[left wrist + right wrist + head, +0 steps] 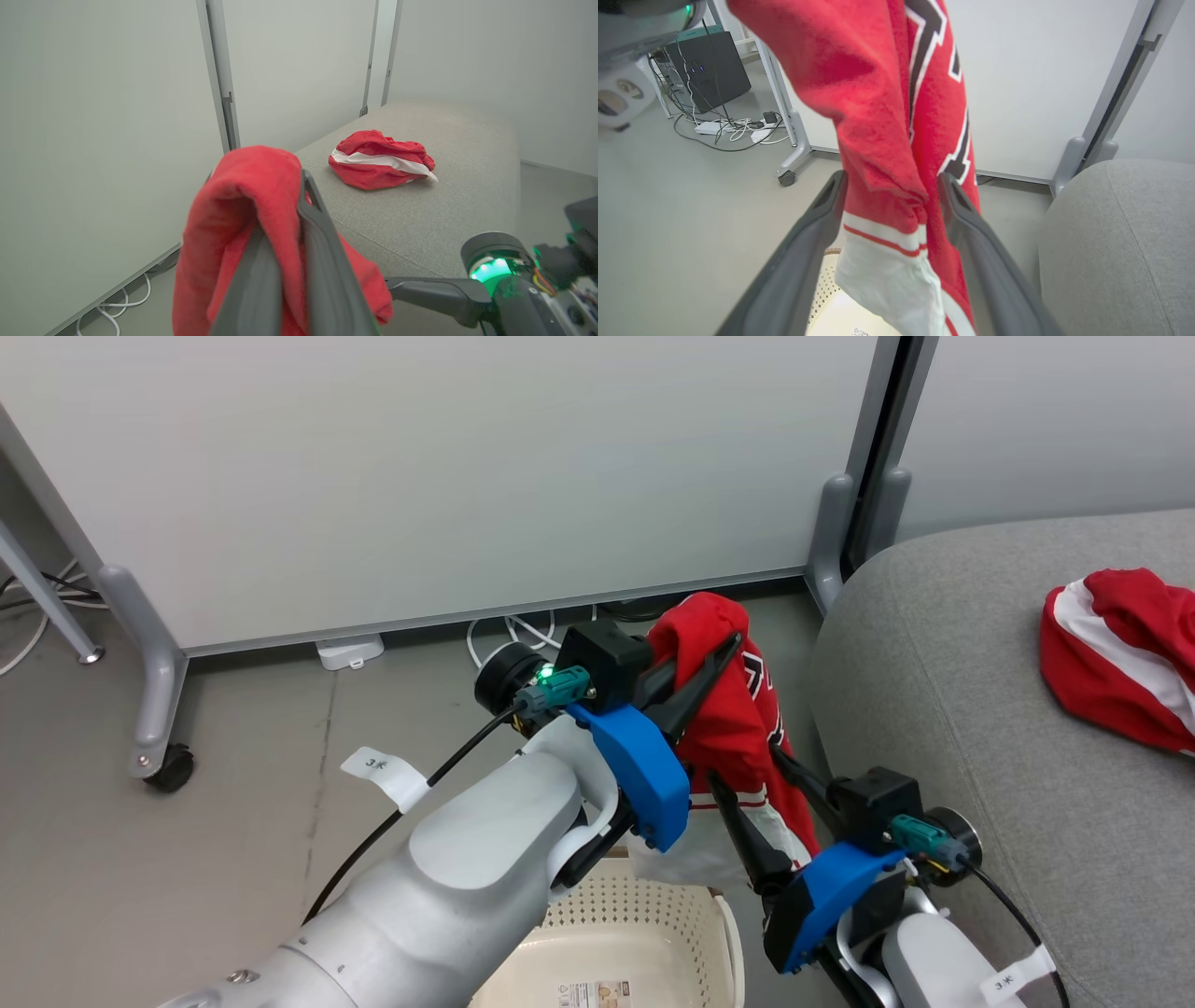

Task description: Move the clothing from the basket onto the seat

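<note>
My left gripper [724, 649] is shut on the top of a red jersey [738, 728] with black-and-white lettering and holds it up above the basket [653, 933]. In the left wrist view the cloth [243, 224] drapes over that gripper's [289, 205] closed fingers. My right gripper [747, 767] is open lower down, and the jersey's [887, 116] white-trimmed hem hangs between its fingers [892, 184]. Below them is the cream perforated basket [829, 289]. A second red garment with a white stripe [1120, 653] [380, 161] lies bunched on the grey seat [980, 709] [458, 214] to the right.
A white wheeled partition stands behind, with a caster [168, 767] at the left and a grey foot [831, 541] beside the seat. White cables and a power strip [350, 651] lie along its base. A dark computer box [710, 65] with cables sits on the floor farther left.
</note>
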You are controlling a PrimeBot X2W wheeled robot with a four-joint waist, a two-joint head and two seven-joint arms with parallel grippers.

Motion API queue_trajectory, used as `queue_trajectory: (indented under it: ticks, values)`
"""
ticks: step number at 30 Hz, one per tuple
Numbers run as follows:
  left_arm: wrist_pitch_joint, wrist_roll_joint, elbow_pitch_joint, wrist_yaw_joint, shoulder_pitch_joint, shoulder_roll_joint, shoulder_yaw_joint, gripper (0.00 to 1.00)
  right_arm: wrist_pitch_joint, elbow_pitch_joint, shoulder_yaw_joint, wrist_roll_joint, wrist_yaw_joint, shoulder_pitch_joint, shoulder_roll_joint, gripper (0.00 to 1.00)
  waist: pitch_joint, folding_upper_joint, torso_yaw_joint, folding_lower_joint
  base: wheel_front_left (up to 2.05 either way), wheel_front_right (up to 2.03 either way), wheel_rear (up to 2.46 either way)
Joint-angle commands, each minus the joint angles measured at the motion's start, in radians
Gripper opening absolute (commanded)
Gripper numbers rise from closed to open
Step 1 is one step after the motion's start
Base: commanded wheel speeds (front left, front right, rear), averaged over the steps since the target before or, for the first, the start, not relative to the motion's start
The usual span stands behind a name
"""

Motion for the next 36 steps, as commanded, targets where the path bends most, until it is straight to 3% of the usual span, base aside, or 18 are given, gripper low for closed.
queue_trajectory:
  ticks: [1,15,16,17,18,19,36]
  values:
    - [-0.007,-0.008,-0.005,0.0,-0.019,-0.001,-0.006,0.0,-0.008,0.037,0.014,0.009,0.0,-0.038,-0.001,1.0,0.0,-0.0001,0.002,0.0,0.0,0.0,0.0]
    - [-0.007,-0.032,-0.014,0.0,-0.016,-0.002,-0.041,0.0,-0.057,0.275,0.143,0.086,0.0,-0.206,-0.001,1.0,-0.01,-0.0001,0.002,0.0,0.0,0.0,0.0]
    - [-0.007,-0.034,-0.014,0.0,-0.014,-0.002,-0.043,0.0,-0.057,0.288,0.149,0.091,0.0,-0.214,-0.001,0.68,-0.011,-0.0001,0.001,0.0,0.0,0.0,0.0]
    - [-0.007,-0.034,-0.014,0.0,-0.014,-0.002,-0.043,0.0,-0.057,0.288,0.149,0.091,0.0,-0.214,-0.001,0.68,-0.011,-0.0001,0.001,0.0,0.0,0.0,0.0]
    - [-0.007,-0.035,-0.015,0.0,-0.013,-0.002,-0.045,0.0,-0.062,0.301,0.155,0.097,0.0,-0.221,-0.001,0.24,-0.012,-0.0001,0.001,0.0,0.0,0.0,0.0]
    - [-0.007,-0.038,-0.016,0.0,-0.011,-0.002,-0.049,0.0,-0.07,0.321,0.166,0.108,0.0,-0.234,-0.001,0.0,-0.015,-0.0001,0.001,0.0,0.0,0.0,0.0]
    - [-0.008,-0.045,0.006,0.0,-0.012,-0.002,-0.048,0.0,-0.128,0.407,0.198,0.152,0.0,-0.277,-0.001,0.0,-0.014,-0.0001,-0.011,0.0,0.0,0.0,0.0]
